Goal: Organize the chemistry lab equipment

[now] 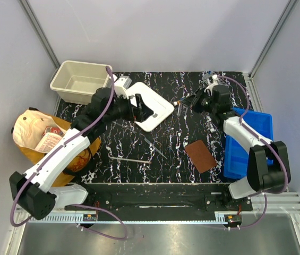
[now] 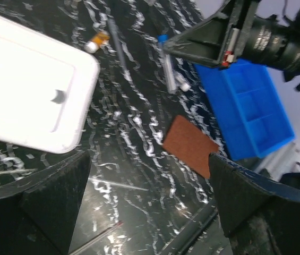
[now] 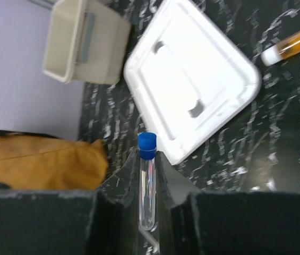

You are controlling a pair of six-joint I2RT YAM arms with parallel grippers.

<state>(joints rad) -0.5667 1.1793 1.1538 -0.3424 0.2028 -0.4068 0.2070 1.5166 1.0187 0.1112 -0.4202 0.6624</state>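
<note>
- My right gripper (image 3: pixel 147 159) is narrowed on the blue-capped tube (image 3: pixel 147 196), right of the tray (image 3: pixel 192 79).
- My left gripper (image 2: pixel 147 175) hangs wide over the tray.
- Lift straight; the smooth tube may slip, so hold firm.

A bin (image 1: pixel 78 81) sits at the table's (image 1: pixel 171 138) far left corner, with a flat tray (image 1: pixel 151 106) to its right. A bag (image 1: pixel 35 135) lies at the left edge and a divided box (image 1: pixel 248 141) at the right edge. Between them, nearer the front, lie a rod (image 1: pixel 128 159) and a pad (image 1: pixel 200 155).

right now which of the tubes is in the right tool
The clear blue-capped tube: it sits pinched in the right tool. The amber tube with the white cap lies loose on the black table, untouched.
</note>
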